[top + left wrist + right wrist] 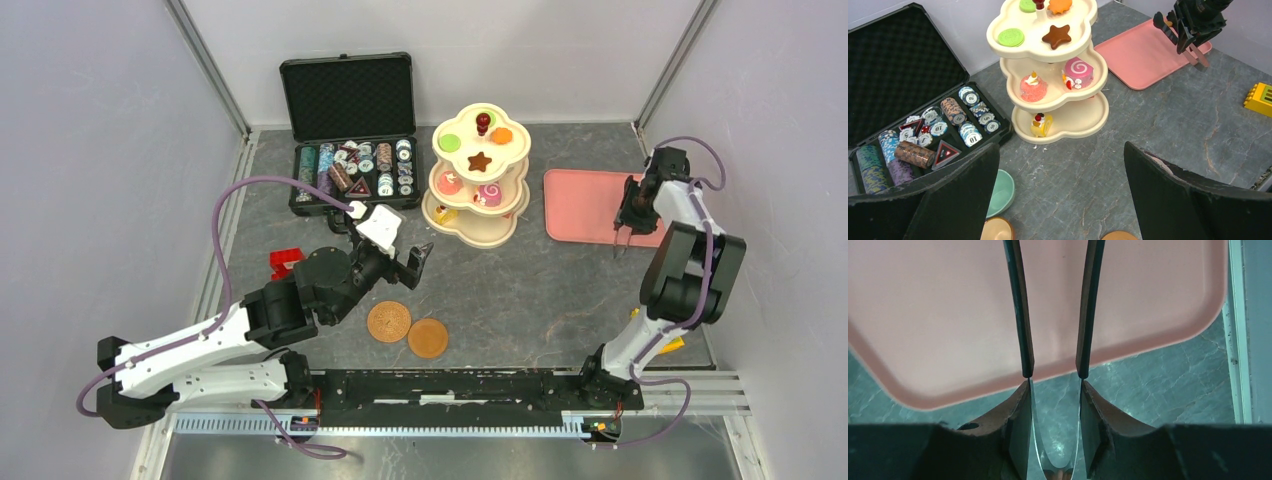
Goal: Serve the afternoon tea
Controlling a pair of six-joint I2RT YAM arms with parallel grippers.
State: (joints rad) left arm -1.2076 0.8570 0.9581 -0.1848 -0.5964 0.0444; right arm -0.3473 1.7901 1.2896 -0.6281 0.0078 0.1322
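Note:
The cream three-tier stand (pixel 478 175) (pixel 1058 75) with a red knob carries small toy pastries on all tiers. Two brown saucers (pixel 389 321) (pixel 428 338) lie in front of it. My left gripper (pixel 410 262) (pixel 1060 150) hangs wide open above the table, holding nothing. Beside its left finger sit a teal cup (pixel 1000 192) and a smaller brown cup (pixel 997 230). My right gripper (pixel 632 215) (pixel 1055 390) is shut on metal tongs (pixel 1020 315) (pixel 1198 52). Their black tips stand apart over a pink tray (pixel 585 205) (pixel 948 315), with a small orange thing between them.
An open black case of poker chips (pixel 350 140) (pixel 923 135) stands at the back left of the stand. A red toy block (pixel 285 262) sits beside my left arm. A yellow block (pixel 1260 99) lies near the right arm's base. Grey walls close in both sides.

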